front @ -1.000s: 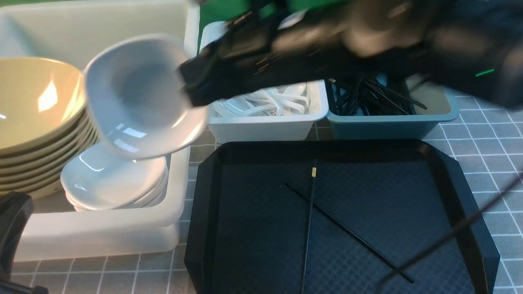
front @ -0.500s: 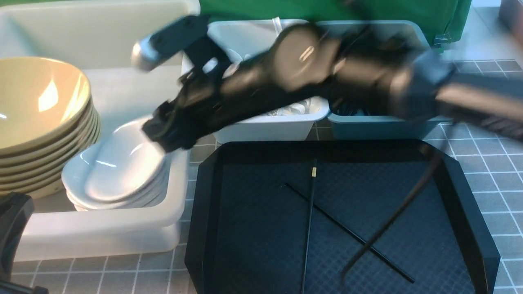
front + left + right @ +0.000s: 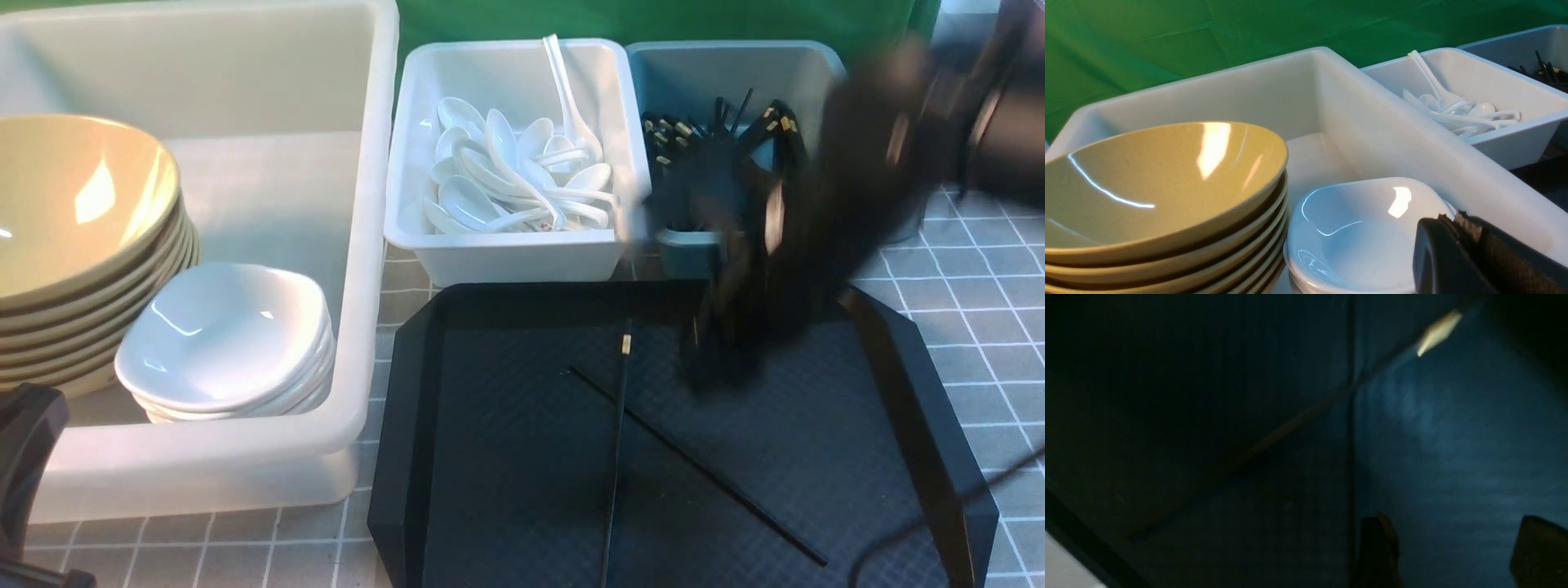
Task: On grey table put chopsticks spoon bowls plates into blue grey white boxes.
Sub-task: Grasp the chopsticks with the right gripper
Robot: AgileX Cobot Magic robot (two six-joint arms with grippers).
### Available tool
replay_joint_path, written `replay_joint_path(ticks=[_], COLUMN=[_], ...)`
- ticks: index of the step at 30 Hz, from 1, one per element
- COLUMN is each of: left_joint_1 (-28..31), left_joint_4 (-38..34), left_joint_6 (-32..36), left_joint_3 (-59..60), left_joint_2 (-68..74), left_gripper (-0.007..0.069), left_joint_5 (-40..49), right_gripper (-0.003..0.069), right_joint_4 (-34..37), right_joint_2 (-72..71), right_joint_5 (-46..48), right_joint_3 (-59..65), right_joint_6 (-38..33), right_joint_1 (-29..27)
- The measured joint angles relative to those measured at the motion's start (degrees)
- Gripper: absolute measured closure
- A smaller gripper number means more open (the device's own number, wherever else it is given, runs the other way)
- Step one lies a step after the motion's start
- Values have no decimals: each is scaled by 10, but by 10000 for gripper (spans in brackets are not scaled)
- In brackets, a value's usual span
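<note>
Front: yellowish bowls (image 3: 86,204) and white dishes (image 3: 224,335) stacked in my off-white box (image 3: 365,245), two crossed chopsticks (image 3: 619,408) on the black tray (image 3: 490,490) | Left wrist: my left pincer (image 3: 1453,220) clenched, empty, by the dishes | Right wrist: my right pincer (image 3: 1453,520) released, tips apart over the tray

Tan bowls (image 3: 77,208) stacked, tilted; white plates (image 3: 224,339) nested beside them; two black chopsticks (image 3: 624,384) crossed
</note>
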Motion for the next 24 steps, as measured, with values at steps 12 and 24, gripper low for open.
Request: replay_joint_path(ticks=[12, 24], left_joint_1=[0, 0], left_joint_4=[0, 0], left_joint_6=[-1, -1], left_joint_3=[0, 0], left_joint_2=[0, 0], left_gripper=[633, 633], left_joint_5=[0, 0], right_gripper=[452, 609], right_joint_4=[1, -19], right_joint_2=[62, 5], right_joint_5=[-159, -108], right_joint_3=[83, 90], right_joint_6=[12, -30], right_joint_1=[0, 0])
